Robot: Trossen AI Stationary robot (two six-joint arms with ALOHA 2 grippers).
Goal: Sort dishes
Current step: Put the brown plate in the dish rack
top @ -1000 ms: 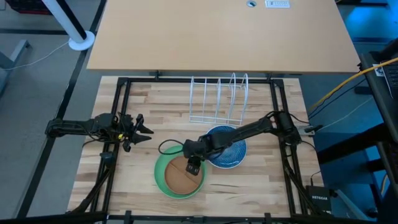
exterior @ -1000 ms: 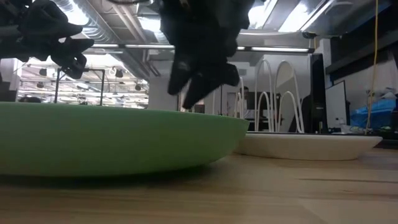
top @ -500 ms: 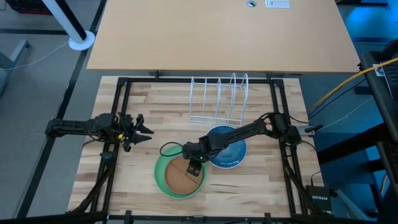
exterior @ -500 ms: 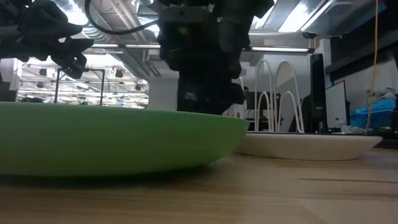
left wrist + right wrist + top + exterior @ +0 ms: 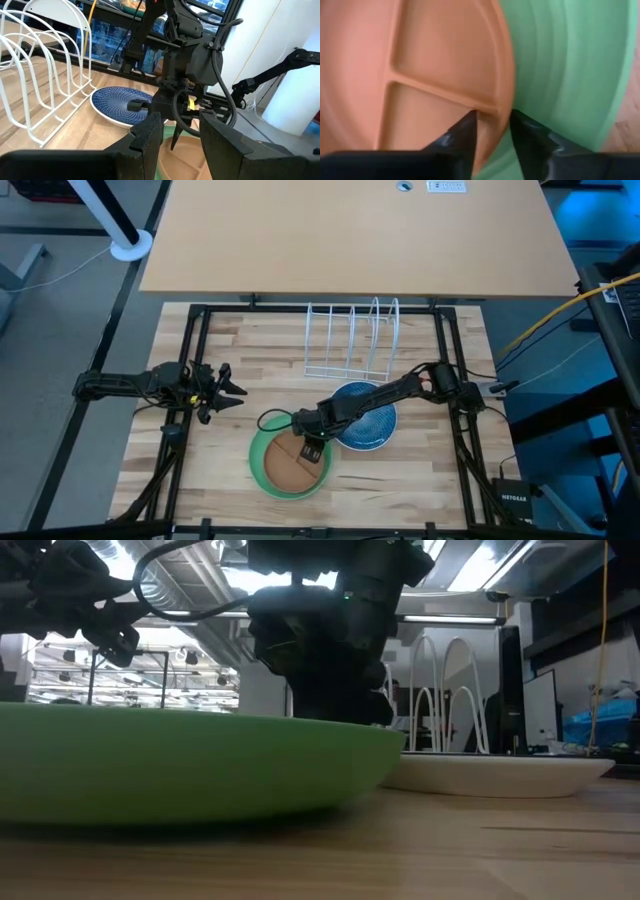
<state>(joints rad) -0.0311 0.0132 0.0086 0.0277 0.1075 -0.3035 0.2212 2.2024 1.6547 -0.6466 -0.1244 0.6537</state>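
Note:
A brown wood-like plate (image 5: 293, 466) with dividers lies inside the large green plate (image 5: 262, 442) near the table's front. My right gripper (image 5: 311, 452) is low over them, open. In the right wrist view one finger (image 5: 465, 131) stands inside the brown plate's rim (image 5: 506, 95) and the other (image 5: 522, 131) outside it, over the green plate (image 5: 570, 75). The blue speckle-patterned dish (image 5: 372, 420) rests on the table to their right. My left gripper (image 5: 228, 384) is open and empty at the table's left. I cannot make out a white plate. My right gripper points down with the brown plate's rim (image 5: 503, 112) in the gap between its two fingers, on the side toward the blue dish. I cannot tell whether the fingertips touch the plate. The plate lies flat in the green plate.
A white wire rack (image 5: 351, 340) stands at the table's far middle, behind the blue dish. A dark frame (image 5: 196, 340) runs around the table top. A bare stretch of wood (image 5: 410, 470) lies at the front right.
My right gripper has gone down from above the green plate until its fingers sink behind that plate's rim in the low view, over the brown plate. It has also straightened from a slant to pointing down.

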